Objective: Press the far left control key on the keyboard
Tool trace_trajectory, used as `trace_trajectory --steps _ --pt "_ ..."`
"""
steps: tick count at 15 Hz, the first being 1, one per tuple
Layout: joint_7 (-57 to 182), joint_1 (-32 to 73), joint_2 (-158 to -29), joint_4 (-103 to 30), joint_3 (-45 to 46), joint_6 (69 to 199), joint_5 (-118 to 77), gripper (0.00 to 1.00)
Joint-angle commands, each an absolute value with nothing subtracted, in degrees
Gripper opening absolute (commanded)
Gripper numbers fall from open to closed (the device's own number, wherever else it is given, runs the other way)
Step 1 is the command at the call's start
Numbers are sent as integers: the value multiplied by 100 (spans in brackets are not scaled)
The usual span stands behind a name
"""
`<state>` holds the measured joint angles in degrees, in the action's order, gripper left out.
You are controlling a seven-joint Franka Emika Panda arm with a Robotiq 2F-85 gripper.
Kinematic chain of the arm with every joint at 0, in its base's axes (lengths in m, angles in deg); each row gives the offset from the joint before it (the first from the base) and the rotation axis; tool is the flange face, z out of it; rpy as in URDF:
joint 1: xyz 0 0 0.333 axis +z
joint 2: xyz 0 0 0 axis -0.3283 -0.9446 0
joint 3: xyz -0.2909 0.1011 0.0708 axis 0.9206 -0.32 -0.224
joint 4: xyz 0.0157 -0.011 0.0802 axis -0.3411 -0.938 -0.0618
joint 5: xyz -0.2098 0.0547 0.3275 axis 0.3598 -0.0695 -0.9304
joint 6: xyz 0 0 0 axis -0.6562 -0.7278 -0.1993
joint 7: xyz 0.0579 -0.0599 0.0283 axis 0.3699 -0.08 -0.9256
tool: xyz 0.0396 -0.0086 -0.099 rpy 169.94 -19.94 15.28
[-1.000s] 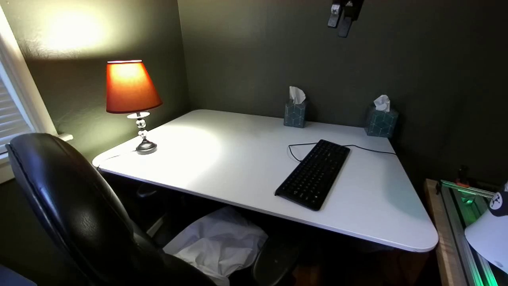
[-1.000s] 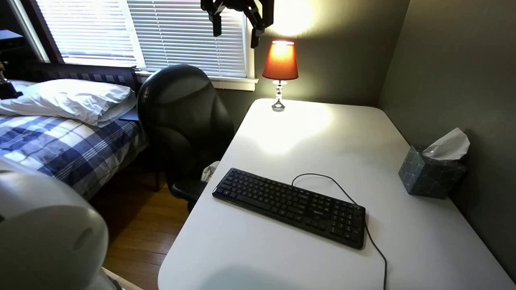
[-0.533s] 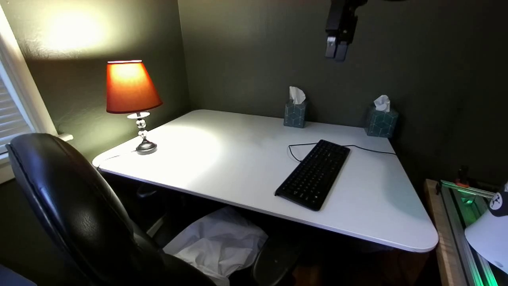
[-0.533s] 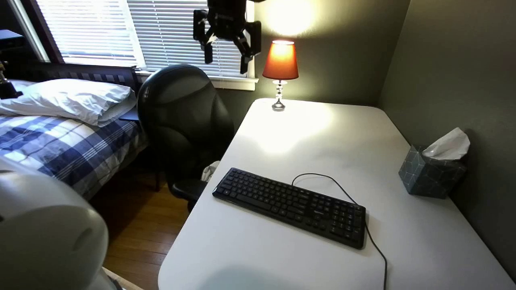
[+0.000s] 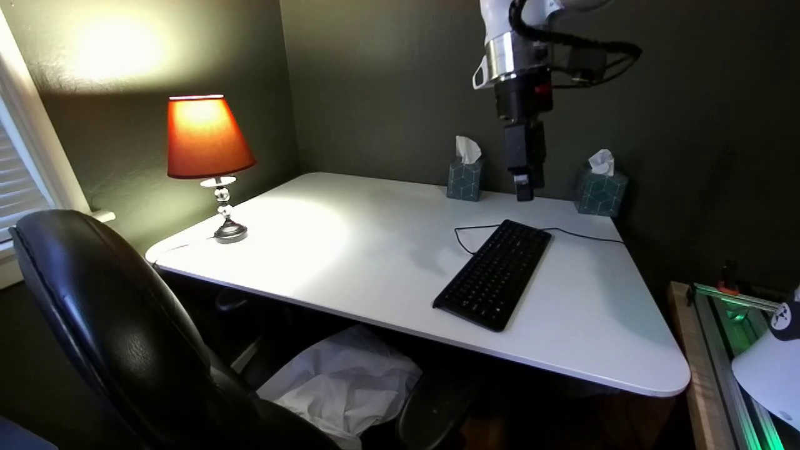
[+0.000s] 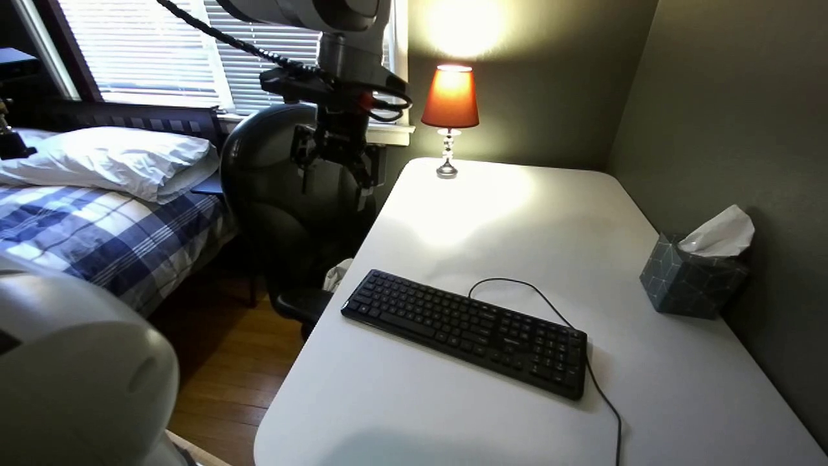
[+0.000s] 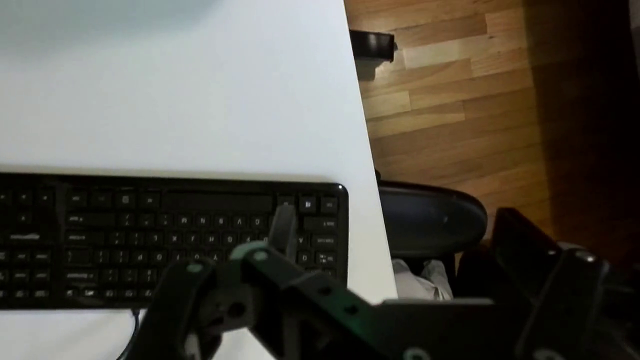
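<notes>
A high-backed black leather office chair [image 6: 284, 239] stands at the left in an exterior view, beside a smooth white desk [image 6: 550, 226]. Seen against the chair's back hangs the black two-fingered gripper [image 6: 335, 188], its fingers [image 6: 364, 194] spread well apart with nothing between them. Lower and to the right there, the flat, rectangular black keyboard [image 6: 466, 333] lies on the desk, well apart from the gripper. Its long axis slants from upper left to lower right, its left-hand end by the chair-side edge. A thin dark cable [image 6: 504, 279] loops from its back edge, farther right.

In the wrist view the keyboard extends from the left, nearly level, lettering upside down and space-bar row uppermost. That row ends at the right in a small black corner key [image 7: 329, 204], by its place the control key wanted; the print is too small to read. One fingertip [image 7: 285, 225] hides a few keys just left of it; the other finger [image 7: 515, 235] stands well to the right, past the desk edge. The finger spread thus runs roughly along the keyboard's long axis; pressing likely calls for setting a tip over that corner, then lowering.
</notes>
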<state>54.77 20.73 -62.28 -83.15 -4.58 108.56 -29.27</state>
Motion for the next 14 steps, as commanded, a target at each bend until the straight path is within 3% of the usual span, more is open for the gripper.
trace_trajectory --steps 1,5,14 --pt "5486 2076 -6984 -8216 -458 10981 -2906 100" --pt "5602 2108 -7708 -8152 -504 11134 -3066 100" --pt "5486 2066 -7424 -8206 -473 11036 -2950 100"
